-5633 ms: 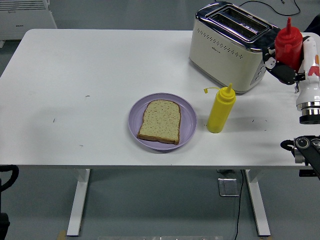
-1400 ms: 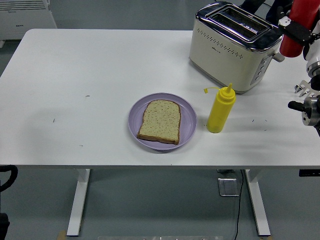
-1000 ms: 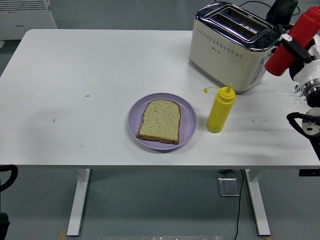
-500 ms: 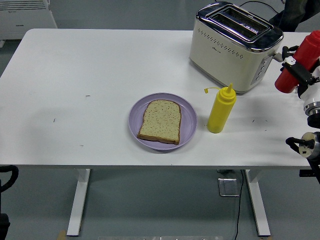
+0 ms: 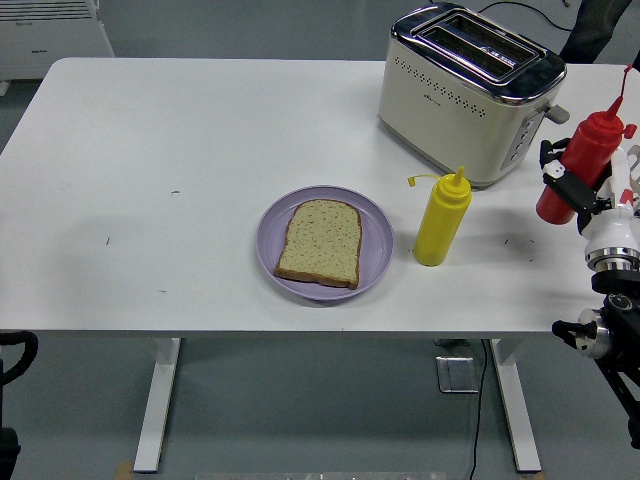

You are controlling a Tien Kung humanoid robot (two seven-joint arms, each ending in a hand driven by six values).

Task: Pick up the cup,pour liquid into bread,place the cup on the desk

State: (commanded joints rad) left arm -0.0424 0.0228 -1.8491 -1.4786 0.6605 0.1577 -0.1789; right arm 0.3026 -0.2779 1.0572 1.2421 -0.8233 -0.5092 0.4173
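Two squeeze bottles show on the right half of the frame. One is a red bottle (image 5: 582,165) at the right edge, tilted a little with its nozzle pointing up and to the right, and the right hand (image 5: 572,186) has its black fingers (image 5: 560,188) wrapped around the bottle's lower body. The bottle's base hangs well above the white table (image 5: 200,140), not touching it. The robot's white and metal wrist runs down from the hand toward the lower right corner. The other is a yellow bottle (image 5: 441,217) standing upright right of centre, just beside a purple plate (image 5: 377,240) and apart from the red one. On the plate, near the middle of the frame, lies a slice of bread (image 5: 320,243), flat and bare. A cream and chrome toaster (image 5: 465,90) stands in the upper right, behind both bottles, with its two slots facing up. At the lower left corner a black part of the left arm (image 5: 12,355) shows below the table edge; its hand is out of view.
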